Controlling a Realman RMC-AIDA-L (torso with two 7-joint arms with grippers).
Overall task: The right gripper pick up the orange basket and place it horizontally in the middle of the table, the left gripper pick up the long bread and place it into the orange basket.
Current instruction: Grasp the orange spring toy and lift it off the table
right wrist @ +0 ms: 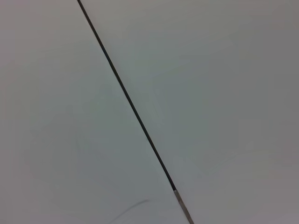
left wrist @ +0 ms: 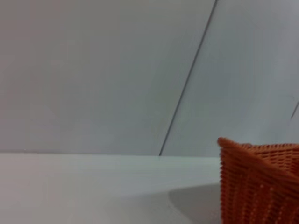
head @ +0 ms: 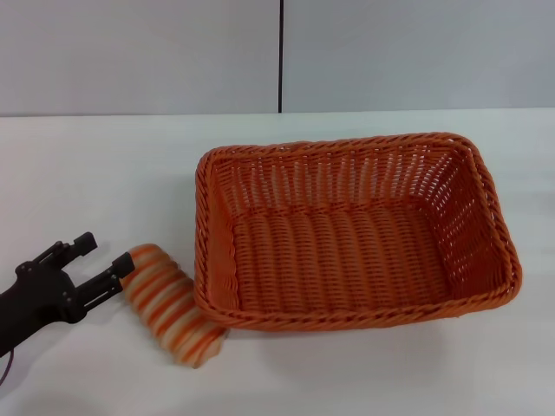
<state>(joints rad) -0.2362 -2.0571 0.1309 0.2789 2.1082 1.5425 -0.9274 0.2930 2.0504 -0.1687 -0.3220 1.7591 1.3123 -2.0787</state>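
Worktop point(head: 87, 173): a plain white surface is seen across the whole head view; everything of the task rests on it.
Orange basket point(head: 347, 234): it is set in the centre and right of the head view, long side across the frame, upright and empty. A corner of it is also caught at the lower right of the left wrist view point(left wrist: 261, 184). The basket step is judged done.
Long bread point(head: 169, 303): the striped loaf lies on the worktop at the lower left of the head view, slanted, with its lower end just beside or touching the basket's near left corner. It is not yet in the basket.
Left gripper point(head: 102, 264): it is seen at the lower left edge of the head view, low over the worktop, its black arm reaching in from the frame's left border. Its fingers are spread apart and nothing is held; the lower fingertip is touching or nearly touching the bread's upper end.
Step in hand: the approach to the bread is judged to be under way.
Next move: the spread fingers would have to be brought around the loaf's width and closed, then the loaf lifted over the braided rim.
Right gripper: it is not seen in any view.
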